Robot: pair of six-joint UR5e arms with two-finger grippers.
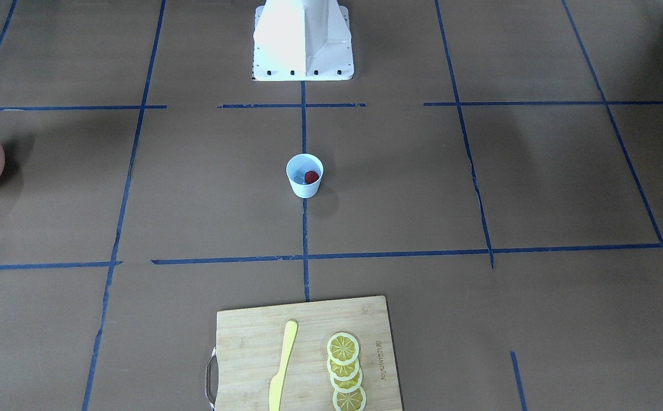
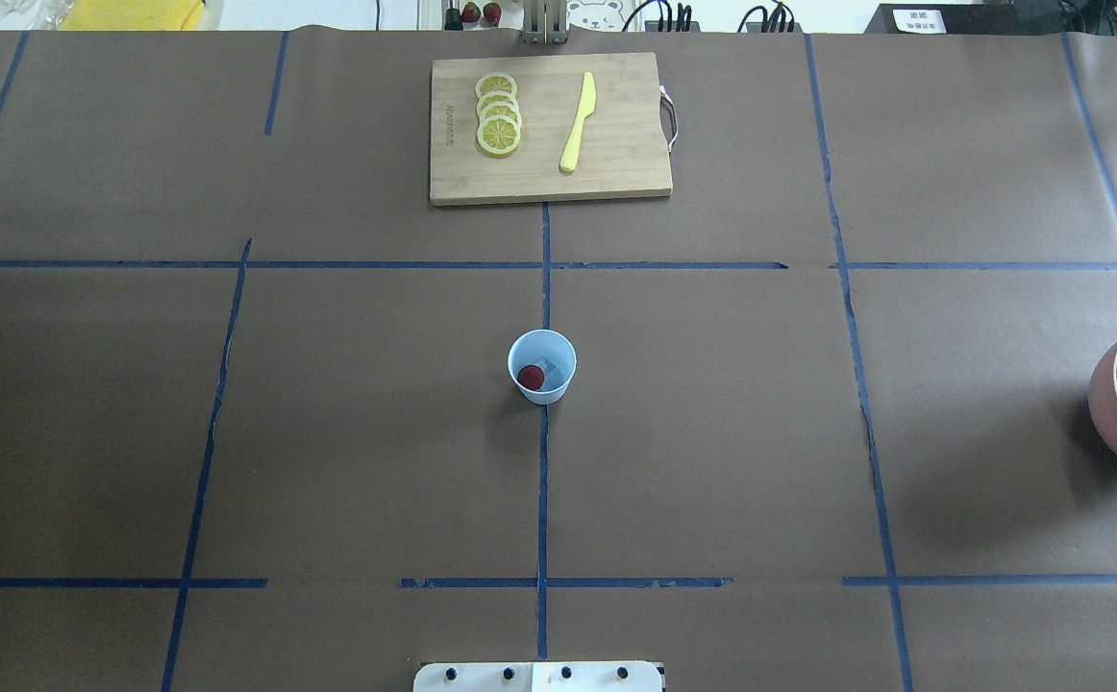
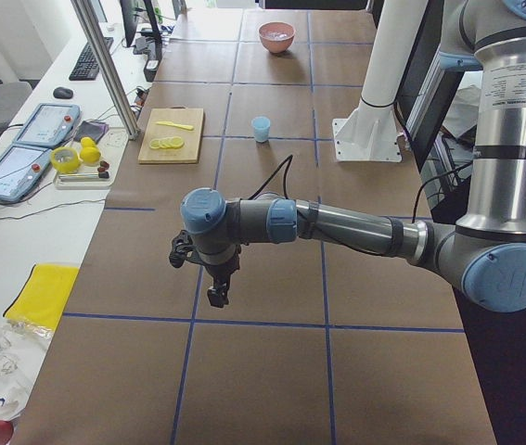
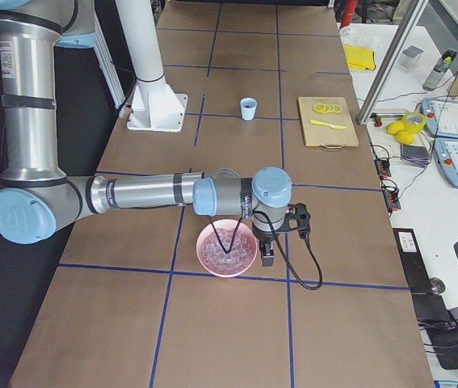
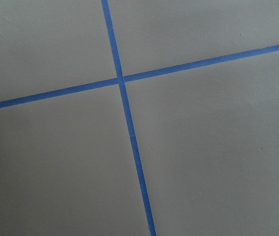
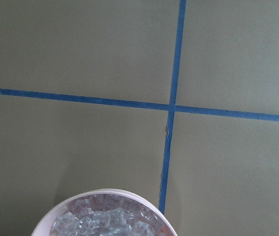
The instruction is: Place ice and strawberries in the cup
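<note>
Left gripper: the left gripper (image 3: 217,295) shows only in the side view from the robot's left, hanging from the near arm and pointing down over a blue tape line on the brown table (image 3: 272,371). How far its fingers are spread cannot be told, and nothing can be seen in it.
Left wrist camera: it shows bare table and a cross of blue tape, with no fingers in the frame.
Right gripper: the right gripper (image 4: 266,257) shows only in the side view from the robot's right, pointing down just beside the pink bowl (image 4: 199,246), on the side towards the bench. Its opening cannot be told, nor whether it touches the bowl.
Right wrist camera: the bowl's rim and its heap of clear cubes sit at the bottom edge, with a tape crossing beyond them.
Cup: the cup (image 2: 542,365) stands upright at the middle of the table on the central tape line, well apart from both grippers.
Strawberry: the strawberry (image 1: 311,177) lies inside the cup, against its wall.
Ice: one clear piece of ice (image 2: 549,366) lies in the cup beside the berry; the rest fills the bowl at the table's right end.
Cutting board: the cutting board (image 2: 616,173) lies at the far edge, carrying a row of overlapping lemon slices (image 2: 498,115) and a yellow knife (image 2: 578,122), which are apart from each other.
</note>
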